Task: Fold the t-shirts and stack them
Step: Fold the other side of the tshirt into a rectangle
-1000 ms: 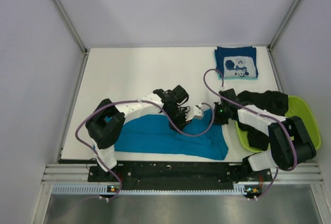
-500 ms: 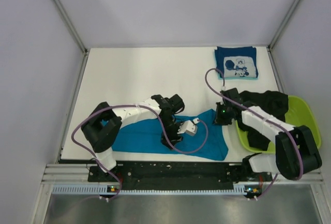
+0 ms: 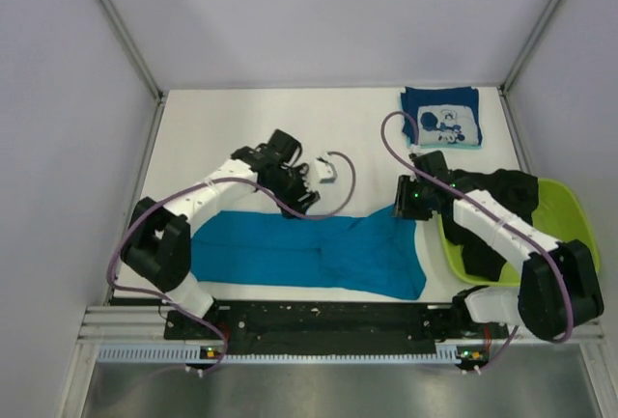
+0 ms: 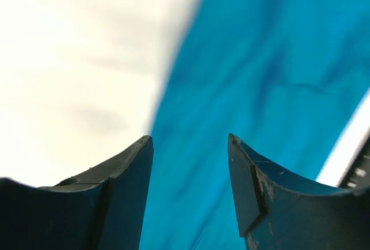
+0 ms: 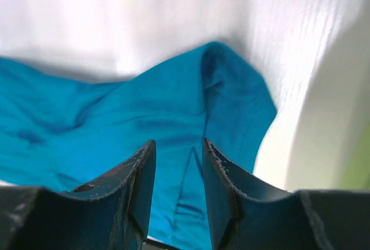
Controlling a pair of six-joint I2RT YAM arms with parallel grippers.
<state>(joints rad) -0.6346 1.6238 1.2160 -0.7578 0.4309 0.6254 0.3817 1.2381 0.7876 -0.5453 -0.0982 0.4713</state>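
Jaws apart and empty on left gripper (image 4: 189, 146), over the far edge of the teal-blue t-shirt (image 3: 309, 256), which lies spread along the table's (image 3: 222, 128) near edge, with bare tabletop beyond. Right gripper (image 5: 176, 146) has its jaws narrowly apart and empty above the shirt's right edge. Navy t-shirt (image 3: 441, 117) lies folded in the far right corner; black t-shirt (image 3: 492, 191) drapes over the basin (image 3: 572, 210) rim.

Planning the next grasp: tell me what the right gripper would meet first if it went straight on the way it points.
The teal-blue t-shirt. The right gripper has its jaws apart and aims down at the shirt's rumpled corner, so cloth comes before the table. How far above the cloth it hangs is unclear.
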